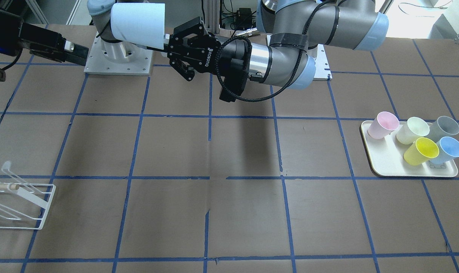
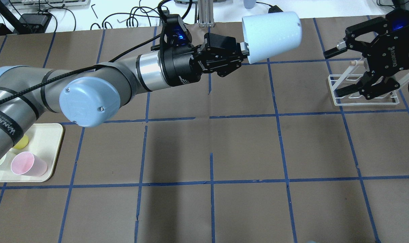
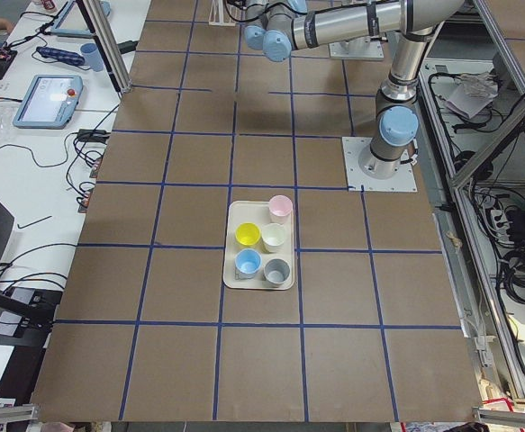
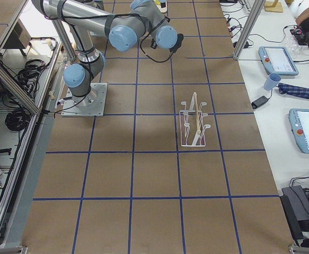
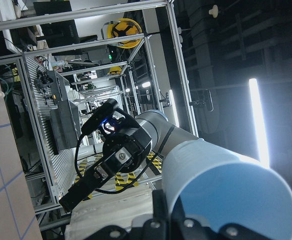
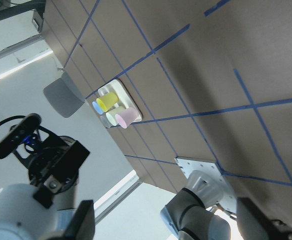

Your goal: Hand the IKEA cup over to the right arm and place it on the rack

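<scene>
Cup [image 2: 272, 35] hangs sideways, pinched at the rim by the left tool [image 2: 245, 54], base facing the wide-open right tool [image 2: 336, 71] on the rack's [image 4: 195, 123] side, probably for handoff.

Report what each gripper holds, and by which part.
Left gripper pinches the pale blue IKEA cup by its mouth rim, cup sideways in the air. Right gripper is open, holding nothing.

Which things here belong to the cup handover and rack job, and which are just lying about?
In the job:
blue cup, held in the air
left gripper, shut on its rim
right gripper, open
rack

Lying about:
tray
on it: pink cup, cream cup, grey cup, yellow cup, second blue cup
</scene>
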`<state>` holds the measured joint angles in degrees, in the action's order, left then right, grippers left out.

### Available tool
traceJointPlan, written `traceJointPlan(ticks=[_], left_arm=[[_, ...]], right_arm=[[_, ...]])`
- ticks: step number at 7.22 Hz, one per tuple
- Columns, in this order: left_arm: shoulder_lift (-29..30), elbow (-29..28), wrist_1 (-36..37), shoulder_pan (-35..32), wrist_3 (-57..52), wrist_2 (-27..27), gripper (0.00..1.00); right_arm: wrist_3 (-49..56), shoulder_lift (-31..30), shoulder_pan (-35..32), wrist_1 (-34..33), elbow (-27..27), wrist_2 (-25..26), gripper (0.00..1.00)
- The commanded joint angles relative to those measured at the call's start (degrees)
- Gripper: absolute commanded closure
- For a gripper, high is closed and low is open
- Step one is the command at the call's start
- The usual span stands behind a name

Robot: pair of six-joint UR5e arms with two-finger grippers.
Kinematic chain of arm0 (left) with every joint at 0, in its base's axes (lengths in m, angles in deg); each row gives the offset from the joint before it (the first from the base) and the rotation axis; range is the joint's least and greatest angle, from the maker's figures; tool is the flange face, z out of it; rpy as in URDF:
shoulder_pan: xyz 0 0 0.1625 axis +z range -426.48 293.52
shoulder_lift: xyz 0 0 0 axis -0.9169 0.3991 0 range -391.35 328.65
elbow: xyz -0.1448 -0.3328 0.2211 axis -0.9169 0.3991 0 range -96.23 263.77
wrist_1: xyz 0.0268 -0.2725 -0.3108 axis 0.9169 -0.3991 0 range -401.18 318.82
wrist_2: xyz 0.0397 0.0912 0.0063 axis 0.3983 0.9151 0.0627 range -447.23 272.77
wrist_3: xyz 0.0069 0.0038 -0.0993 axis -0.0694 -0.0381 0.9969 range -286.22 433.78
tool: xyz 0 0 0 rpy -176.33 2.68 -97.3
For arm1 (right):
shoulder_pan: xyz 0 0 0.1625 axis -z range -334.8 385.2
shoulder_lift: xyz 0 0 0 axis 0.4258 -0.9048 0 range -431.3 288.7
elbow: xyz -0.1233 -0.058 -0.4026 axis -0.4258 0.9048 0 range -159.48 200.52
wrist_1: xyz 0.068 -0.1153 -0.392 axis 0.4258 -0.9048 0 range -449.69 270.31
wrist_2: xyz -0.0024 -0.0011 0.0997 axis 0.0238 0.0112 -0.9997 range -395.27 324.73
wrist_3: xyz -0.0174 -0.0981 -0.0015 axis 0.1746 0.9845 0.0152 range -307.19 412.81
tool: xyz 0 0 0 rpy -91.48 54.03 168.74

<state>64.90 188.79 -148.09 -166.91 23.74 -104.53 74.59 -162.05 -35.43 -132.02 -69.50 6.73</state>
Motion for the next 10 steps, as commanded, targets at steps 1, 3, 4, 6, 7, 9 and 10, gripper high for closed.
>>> traceJointPlan(ticks=[1,3,4,6,7,9,10], left_arm=[[0.3,1.4,0.0,-1.3,-0.2,-0.2,1.00],[0.3,1.2,0.0,-1.3,-0.2,3.7,1.00],[0.9,1.0,0.1,-1.3,-0.1,3.7,1.00],[1.3,0.9,0.1,-2.4,-0.1,3.7,1.00],[1.2,0.9,0.1,-2.6,-0.1,3.8,1.00],[1.4,0.9,0.1,-2.6,-0.1,3.8,1.00],[1.4,0.9,0.1,-2.6,-0.1,3.8,1.00]], right_arm=[[2.0,-0.3,0.0,5.9,1.0,-5.5,0.00],[2.7,-0.8,0.0,7.3,1.0,-9.5,0.00],[4.0,-1.8,-0.2,10.0,0.8,-10.5,0.00],[4.8,-2.8,-0.5,13.0,0.1,-11.5,0.00],[4.7,-3.1,-0.6,13.1,0.1,-11.5,0.00],[4.8,-3.4,-2.1,13.1,0.0,-11.4,0.00],[4.6,-3.5,-3.2,13.1,0.0,-11.4,0.00]])
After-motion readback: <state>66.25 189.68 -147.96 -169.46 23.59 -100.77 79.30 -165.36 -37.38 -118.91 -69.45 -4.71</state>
